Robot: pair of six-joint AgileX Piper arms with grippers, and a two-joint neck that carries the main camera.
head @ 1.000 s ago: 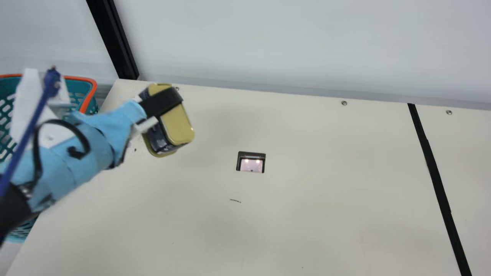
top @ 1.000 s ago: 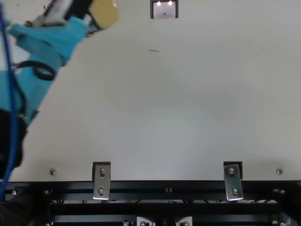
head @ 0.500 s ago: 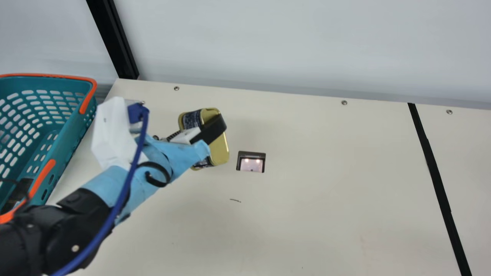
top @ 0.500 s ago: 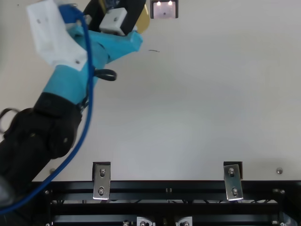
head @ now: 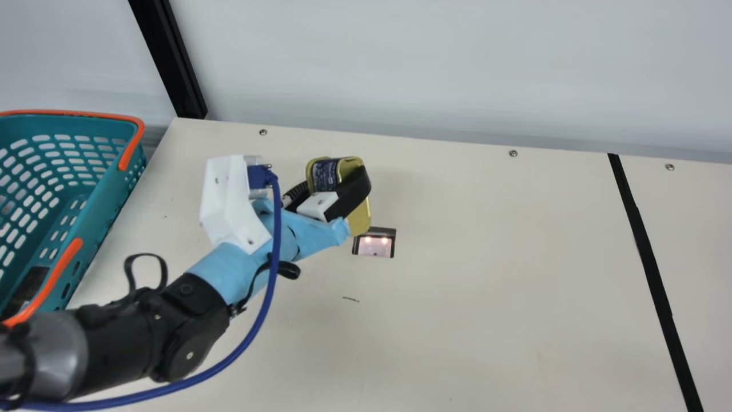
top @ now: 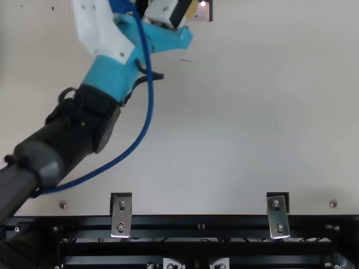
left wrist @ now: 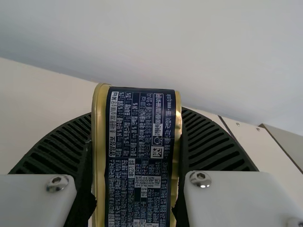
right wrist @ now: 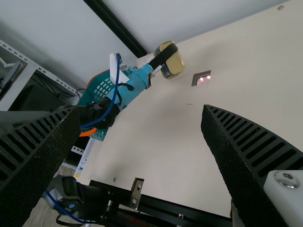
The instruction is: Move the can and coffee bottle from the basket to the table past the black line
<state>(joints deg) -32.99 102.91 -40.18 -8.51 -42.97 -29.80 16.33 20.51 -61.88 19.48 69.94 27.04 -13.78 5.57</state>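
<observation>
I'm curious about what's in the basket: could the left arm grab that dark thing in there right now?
Probably not as things stand: the left claw is closed on a can over the table, away from the basket. The basket's open top might let it reach the dark item once emptied.

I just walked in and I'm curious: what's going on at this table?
The robot's left arm has a can gripped between its fingers, held over the table. The can is out past the basket but not yet across the black line, where it is meant to go. Something dark lies in the basket, perhaps the coffee bottle. The right arm's fingers are apart, with nothing between them.
</observation>
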